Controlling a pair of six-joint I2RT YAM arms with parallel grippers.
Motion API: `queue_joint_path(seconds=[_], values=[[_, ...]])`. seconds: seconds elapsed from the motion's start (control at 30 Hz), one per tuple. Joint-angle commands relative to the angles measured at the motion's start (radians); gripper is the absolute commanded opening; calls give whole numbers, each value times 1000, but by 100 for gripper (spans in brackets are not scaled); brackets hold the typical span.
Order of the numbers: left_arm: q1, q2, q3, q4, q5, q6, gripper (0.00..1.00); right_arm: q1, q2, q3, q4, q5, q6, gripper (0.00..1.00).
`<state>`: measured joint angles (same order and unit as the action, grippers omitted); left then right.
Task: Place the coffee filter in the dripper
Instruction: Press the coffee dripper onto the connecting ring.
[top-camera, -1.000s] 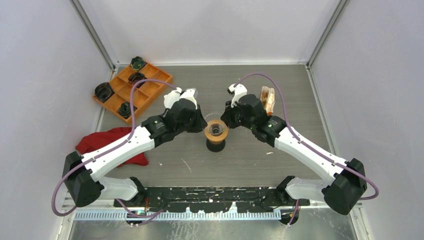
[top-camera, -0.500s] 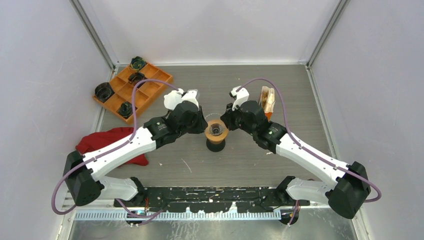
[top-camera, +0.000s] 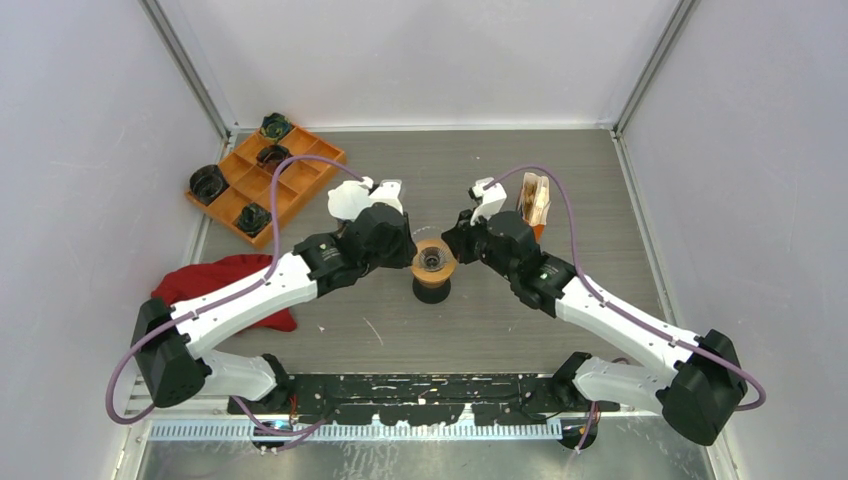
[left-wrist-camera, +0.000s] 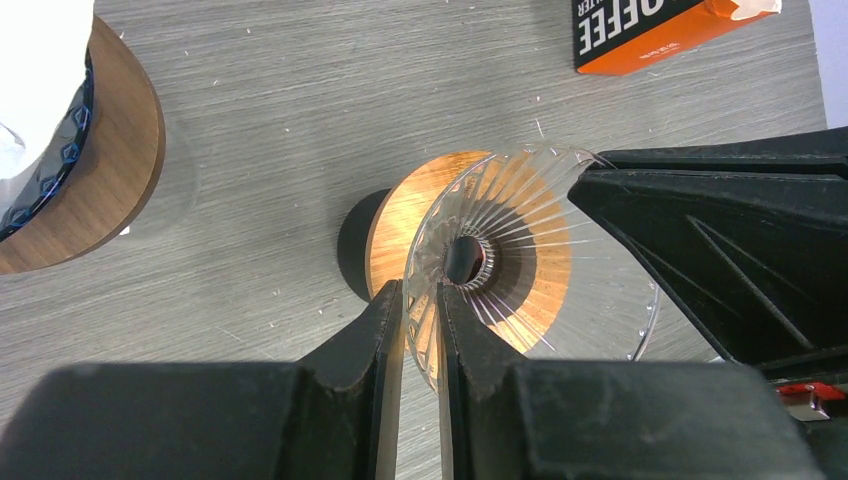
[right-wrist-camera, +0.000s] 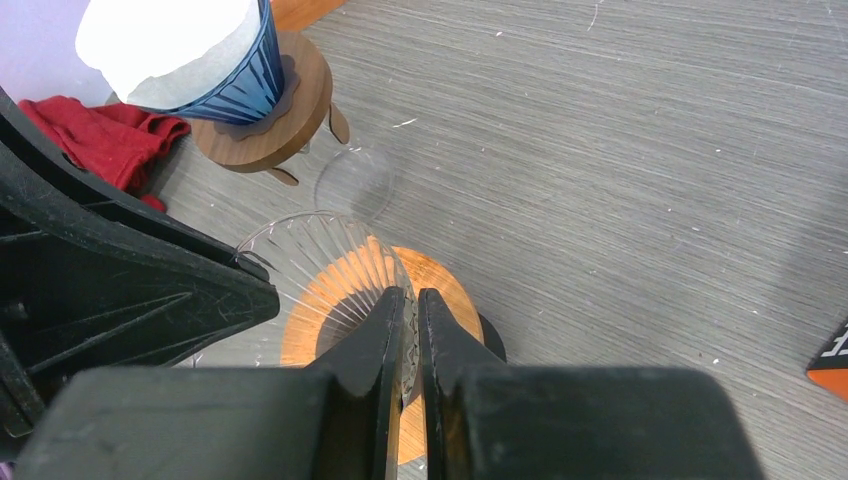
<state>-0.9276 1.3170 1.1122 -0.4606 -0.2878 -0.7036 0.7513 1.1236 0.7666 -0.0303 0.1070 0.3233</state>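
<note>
Orange carton (left-wrist-camera: 660, 30): cut by the left wrist view's top edge; lettering reads only "OFFEE".
Clear ribbed glass dripper (left-wrist-camera: 520, 250): right rim hidden behind a black gripper body, lower rim behind the left fingers (left-wrist-camera: 370, 345).
Right fingers (right-wrist-camera: 440, 345): slit too dark and narrow to tell whether glass sits inside.
White paper filter (right-wrist-camera: 170, 40): top cut off, upper left.
Red cloth (right-wrist-camera: 100, 135): partly hidden at the left edge.
Dark round pieces (top-camera: 208, 183) in the orange tray (top-camera: 300, 185): too small to tell.

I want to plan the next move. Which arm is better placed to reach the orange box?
Right, probably. The orange box stands beside the right end effector, across the glass dripper from the left end effector. Both pinch the dripper's rim, so one must release.
</note>
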Motion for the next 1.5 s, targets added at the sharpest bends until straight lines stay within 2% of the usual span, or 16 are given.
queue_joint_path(seconds=[0.0, 0.5, 0.67, 1.07, 1.47], values=[[-38, 61, -21, -107, 63, 24, 17, 22, 86, -127, -300, -3, 4, 3], [-50, 80, -14, -115, 47, 25, 17, 20, 80, -184, -274, 36, 44, 4], [-50, 66, -21, -121, 22, 4, 19, 21, 66, -161, -281, 28, 37, 8], [-43, -2, 9, -162, -58, -4, 28, 20, 58, 92, -398, 53, -23, 26], [-5, -39, 73, -190, -76, 31, 47, 21, 100, 322, -479, 80, -77, 43]])
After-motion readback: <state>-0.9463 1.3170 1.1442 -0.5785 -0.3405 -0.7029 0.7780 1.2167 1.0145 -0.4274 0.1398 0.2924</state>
